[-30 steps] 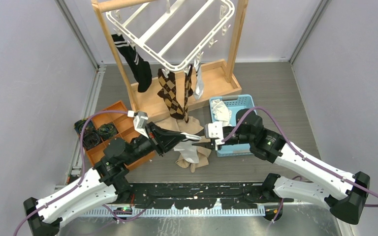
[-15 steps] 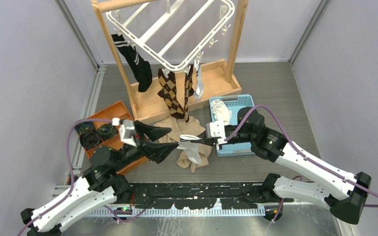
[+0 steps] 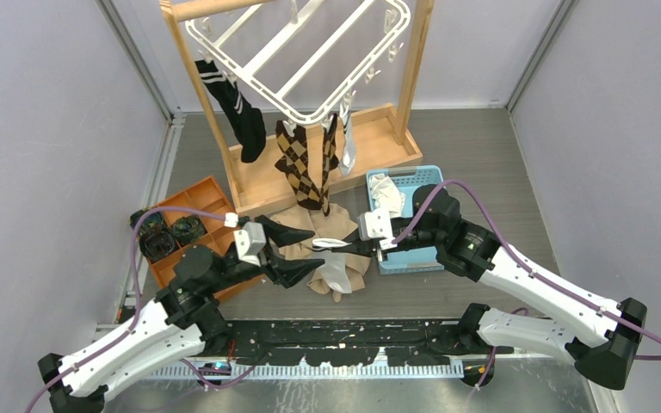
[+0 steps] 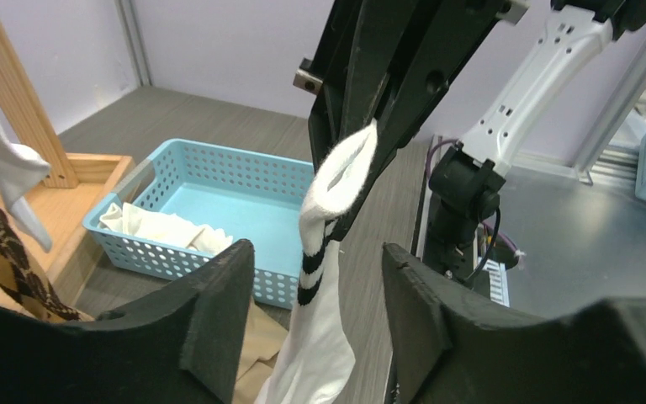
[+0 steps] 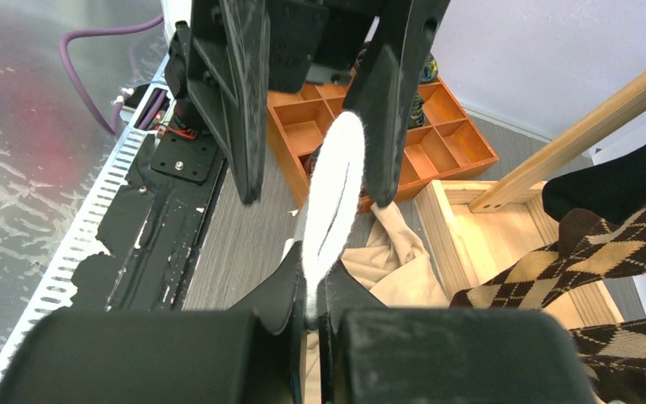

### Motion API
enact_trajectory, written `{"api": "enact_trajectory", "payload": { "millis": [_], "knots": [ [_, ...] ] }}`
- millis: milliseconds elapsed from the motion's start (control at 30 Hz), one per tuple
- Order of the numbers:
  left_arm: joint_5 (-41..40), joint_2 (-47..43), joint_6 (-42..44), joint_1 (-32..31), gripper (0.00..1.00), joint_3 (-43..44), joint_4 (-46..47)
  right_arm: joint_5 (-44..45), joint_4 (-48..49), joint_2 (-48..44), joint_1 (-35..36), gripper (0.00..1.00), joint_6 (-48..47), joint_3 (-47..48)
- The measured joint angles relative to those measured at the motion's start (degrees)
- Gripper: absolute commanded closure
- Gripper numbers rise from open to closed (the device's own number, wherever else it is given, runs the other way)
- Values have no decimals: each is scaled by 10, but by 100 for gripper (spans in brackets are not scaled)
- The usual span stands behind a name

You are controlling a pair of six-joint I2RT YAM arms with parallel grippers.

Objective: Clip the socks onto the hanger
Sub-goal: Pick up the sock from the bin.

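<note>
A white sock with black bands (image 3: 334,268) hangs by its cuff from my right gripper (image 3: 324,245), which is shut on it; the cuff (image 5: 334,189) rises from the pinched jaws (image 5: 313,278). My left gripper (image 3: 315,249) stands open, its fingers on either side of that sock (image 4: 324,320) without touching it (image 4: 315,252). The white hanger (image 3: 250,86) hangs from the wooden stand at the back. Clipped to it are a black striped sock (image 3: 239,107), brown argyle socks (image 3: 305,168) and a pale sock (image 3: 348,142).
A beige cloth (image 3: 305,225) lies under the grippers. A blue basket (image 3: 426,175) holding another white sock (image 3: 387,196) sits to the right. An orange divided tray (image 3: 206,202) is on the left. The wooden stand's base (image 3: 262,185) lies behind.
My left gripper let go of the sock cuff, opened and drew back left, then edged forward again. My right gripper closed on the cuff and now holds the sock.
</note>
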Motion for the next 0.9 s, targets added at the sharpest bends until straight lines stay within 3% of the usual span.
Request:
{"api": "enact_trajectory", "payload": {
  "millis": [167,600,733,767,833,900],
  "knots": [
    [17,29,11,0,56,2,15,-3,0,2,0,99,2,3],
    [19,13,4,0,65,2,54,-2,0,2,0,98,4,3],
    [19,10,-11,0,90,2,86,-2,0,2,0,97,5,3],
    [19,12,-16,0,92,2,91,-2,0,2,0,97,5,3],
    [21,17,-22,0,92,1,101,-2,0,2,0,97,8,3],
    [22,24,-25,0,84,1,106,-1,0,2,0,97,10,3]
  ]
}}
